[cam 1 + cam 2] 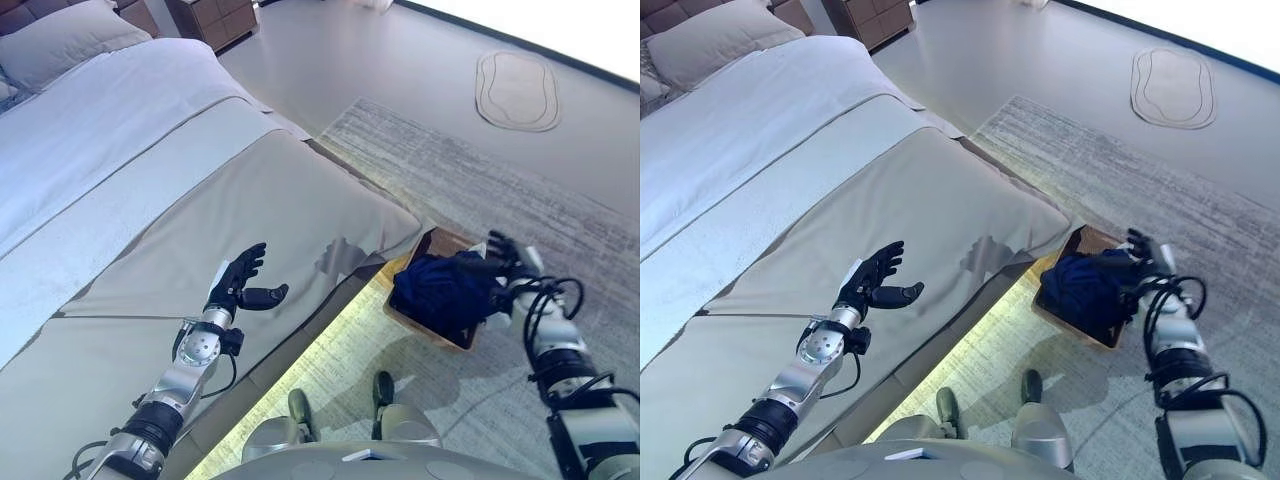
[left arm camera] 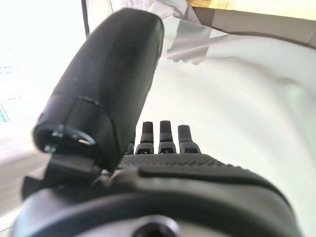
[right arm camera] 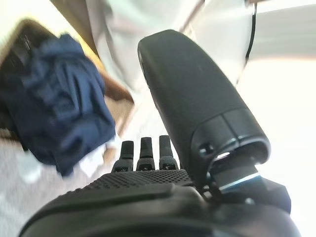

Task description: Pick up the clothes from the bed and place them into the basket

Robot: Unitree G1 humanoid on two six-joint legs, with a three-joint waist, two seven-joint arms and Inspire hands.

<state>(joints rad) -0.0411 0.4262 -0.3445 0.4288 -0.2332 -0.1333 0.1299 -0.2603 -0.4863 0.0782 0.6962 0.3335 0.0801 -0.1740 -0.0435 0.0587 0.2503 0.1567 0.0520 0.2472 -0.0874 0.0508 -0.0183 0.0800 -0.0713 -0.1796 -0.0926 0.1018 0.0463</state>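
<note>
Robot hand, left (image 1: 243,279): seen in the eye views above the bed (image 1: 200,200), fingers spread, nothing held. Robot hand, right (image 1: 508,256): beside the basket (image 1: 448,334), fingers relaxed and empty. Right wrist view: navy clothes (image 3: 59,113) are heaped in the basket on the rug (image 1: 500,180).

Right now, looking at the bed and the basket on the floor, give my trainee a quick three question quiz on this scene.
1. True or false: the dark blue clothes lie in the basket.
2. Which hand is over the bed? A) left hand B) right hand
3. Fill in: the basket stands on the ____ beside the bed.

Key: 1 true. 2 A; it hovers open and empty, while the right hand is open by the basket. 3 rug.
</note>
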